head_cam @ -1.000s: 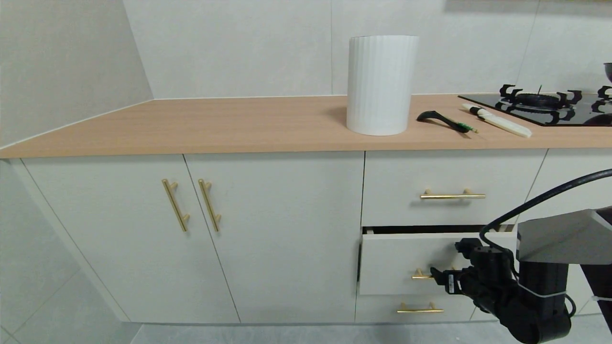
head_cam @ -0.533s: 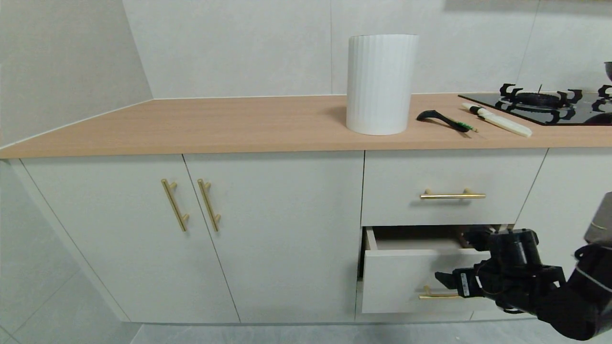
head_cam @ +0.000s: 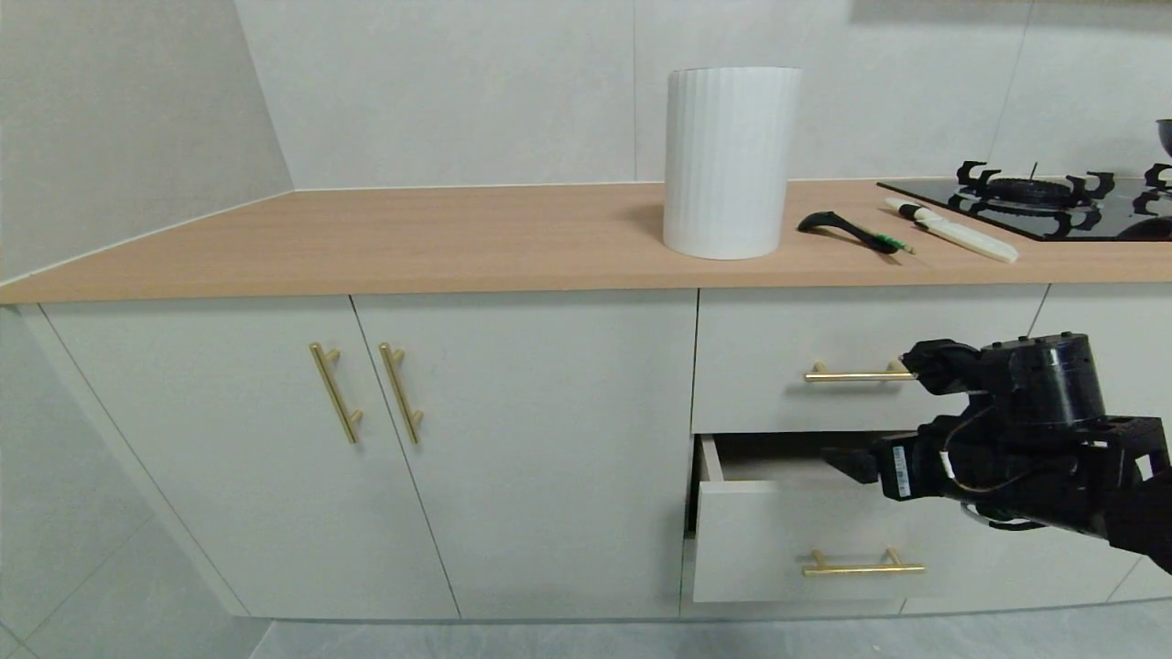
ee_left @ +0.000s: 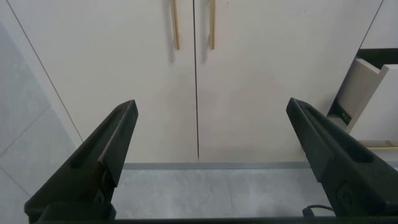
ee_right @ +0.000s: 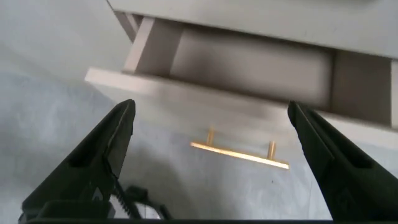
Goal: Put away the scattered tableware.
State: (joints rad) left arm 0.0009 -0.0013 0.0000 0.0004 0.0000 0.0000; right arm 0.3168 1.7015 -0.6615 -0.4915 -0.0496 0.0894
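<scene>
Hanging before the cabinet fronts, the right gripper (head_cam: 879, 407) was spread wide and held nothing, just above the pulled-open middle drawer (head_cam: 787, 540). The left gripper (ee_left: 208, 143) was likewise wide open and unladen. Beyond, on the countertop (head_cam: 412, 238), a black spoon (head_cam: 847, 229) and a cream utensil (head_cam: 957, 233) lay between the ribbed white canister (head_cam: 728, 160) and the hob (head_cam: 1035, 206). Judgement: drawer ready, both items outstanding; the canister may crowd the approach.
</scene>
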